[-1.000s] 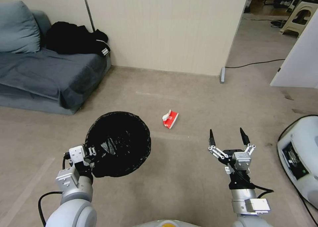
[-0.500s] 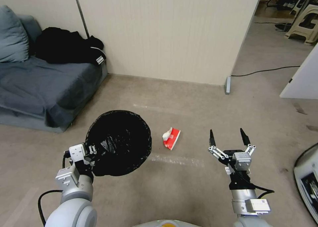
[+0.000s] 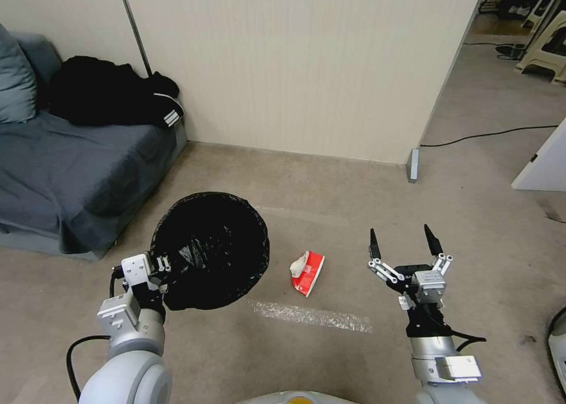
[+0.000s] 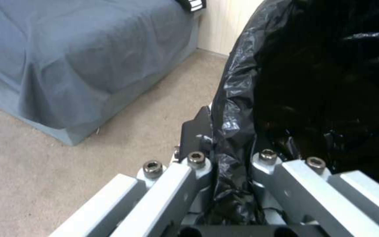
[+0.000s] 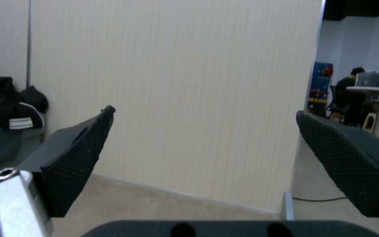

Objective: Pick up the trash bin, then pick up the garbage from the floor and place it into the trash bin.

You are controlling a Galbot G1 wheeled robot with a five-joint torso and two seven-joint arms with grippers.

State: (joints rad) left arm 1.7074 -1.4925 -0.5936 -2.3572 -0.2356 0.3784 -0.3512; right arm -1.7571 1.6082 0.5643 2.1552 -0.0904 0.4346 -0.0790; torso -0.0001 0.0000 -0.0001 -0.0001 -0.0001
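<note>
Left tool (image 3: 158,272): pinching the rim of the round bin with the black plastic liner bag (image 3: 209,249), liner caught between its fingers (image 4: 197,131); held off the floor with its mouth turned up, I'd judge so litter can be dropped straight in.
Right tool (image 3: 404,245): fingers spread wide, nothing between them, hanging above the floor and pointing ahead at the cream panel wall (image 5: 176,98); likely kept free for the pickup.
Garbage: a red-and-white paper carton (image 3: 308,271) lies flat on the beige carpeted floor (image 3: 330,203), between the two tools, just beside the bin and a little ahead of the right tool on its inner side, touching neither.
Floor mark: a strip of clear tape (image 3: 309,316) runs just behind the carton, closer to the robot.
Surroundings: a grey sofa (image 3: 65,174) with a heap of black clothes (image 3: 106,97) sits beyond the left tool, well apart from the carton.
Stage: bin in hand; carton not yet picked up.
</note>
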